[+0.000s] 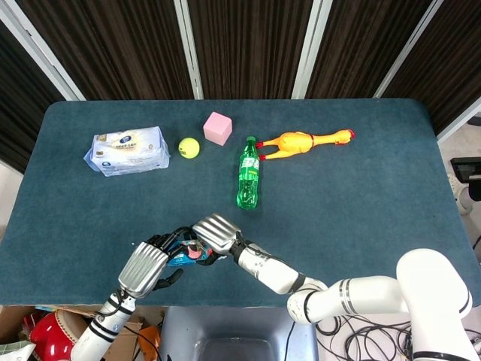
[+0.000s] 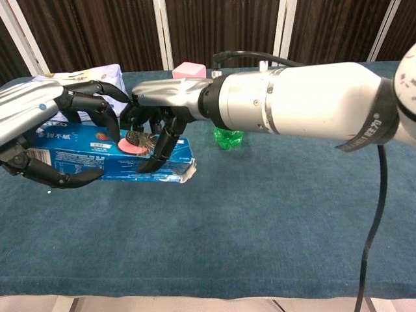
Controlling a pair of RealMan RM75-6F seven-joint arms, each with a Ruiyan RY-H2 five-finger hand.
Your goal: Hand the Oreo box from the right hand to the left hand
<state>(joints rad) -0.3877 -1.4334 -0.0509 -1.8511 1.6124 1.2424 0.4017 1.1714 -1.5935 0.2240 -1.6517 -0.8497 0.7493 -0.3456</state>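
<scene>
The blue Oreo box (image 2: 84, 154) hangs lengthwise above the table's near edge, held by both hands at once. My right hand (image 2: 159, 120) grips its right end, fingers over the top and thumb under the front face. My left hand (image 2: 58, 133) wraps the left part, fingers curled over the top and thumb along the bottom. In the head view only a sliver of the Oreo box (image 1: 182, 257) shows between my left hand (image 1: 146, 265) and my right hand (image 1: 214, 233).
A tissue pack (image 1: 126, 150), yellow tennis ball (image 1: 189, 147) and pink cube (image 1: 218, 128) lie at the back left. A green bottle (image 1: 248, 173) lies mid-table with a rubber chicken (image 1: 304, 141) to its right.
</scene>
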